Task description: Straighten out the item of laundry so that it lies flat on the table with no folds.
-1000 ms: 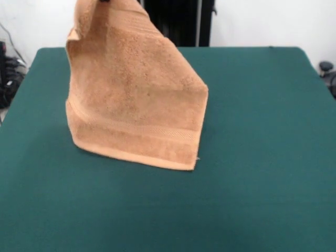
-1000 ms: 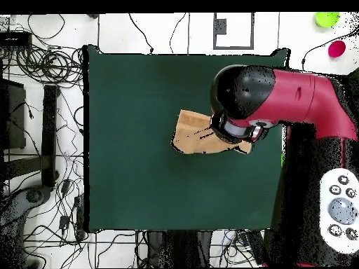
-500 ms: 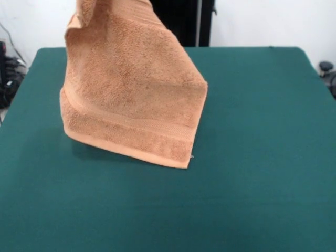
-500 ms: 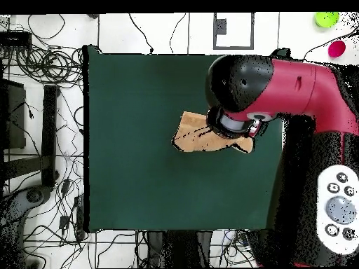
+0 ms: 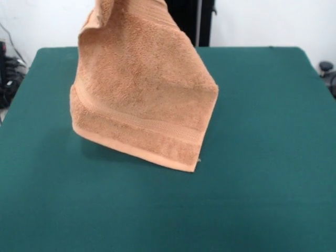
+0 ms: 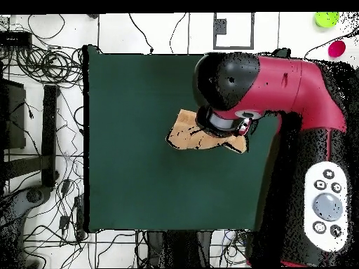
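Note:
The tan-orange towel (image 5: 142, 94) hangs upright from above the top edge of the front view, with a woven band and hem along its slanted lower edge. Its lower corner (image 5: 195, 169) is close to the dark green table (image 5: 262, 131); I cannot tell if it touches. In the overhead view the towel (image 6: 184, 136) sticks out to the left from under the red and black arm (image 6: 231, 84), over the table (image 6: 126, 140). The gripper itself is hidden under the arm's wrist and holds the towel's top.
A dark object (image 5: 184, 21) stands behind the table's far edge. Cables (image 6: 42, 77) lie on the floor left of the table in the overhead view. A pink object (image 6: 336, 47) and a green object (image 6: 326, 17) sit beyond its top right corner.
The hanging towel has shifted to the right in the front view. In the overhead view the arm's head has moved left with it.

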Motion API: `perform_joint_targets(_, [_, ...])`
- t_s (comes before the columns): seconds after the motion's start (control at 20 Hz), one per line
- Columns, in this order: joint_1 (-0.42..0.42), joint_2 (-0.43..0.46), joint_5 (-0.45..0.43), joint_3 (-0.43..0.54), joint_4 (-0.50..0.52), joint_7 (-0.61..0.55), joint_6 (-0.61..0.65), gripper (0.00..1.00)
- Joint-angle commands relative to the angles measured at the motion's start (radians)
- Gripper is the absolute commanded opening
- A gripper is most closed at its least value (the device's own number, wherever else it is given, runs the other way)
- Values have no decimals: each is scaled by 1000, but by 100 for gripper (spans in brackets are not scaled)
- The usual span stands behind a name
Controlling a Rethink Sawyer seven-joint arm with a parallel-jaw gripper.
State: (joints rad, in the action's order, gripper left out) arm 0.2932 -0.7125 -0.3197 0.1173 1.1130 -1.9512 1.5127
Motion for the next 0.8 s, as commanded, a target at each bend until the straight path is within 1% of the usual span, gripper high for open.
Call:
perform_joint_targets(0.05, [-36, 18, 51, 54, 30, -28, 114, 0])
perform_joint_targets(0.45, [-76, 65, 65, 61, -67, -103, 197, 0])
perform_joint_targets(0.8, [-91, 101, 61, 66, -147, -103, 258, 0])
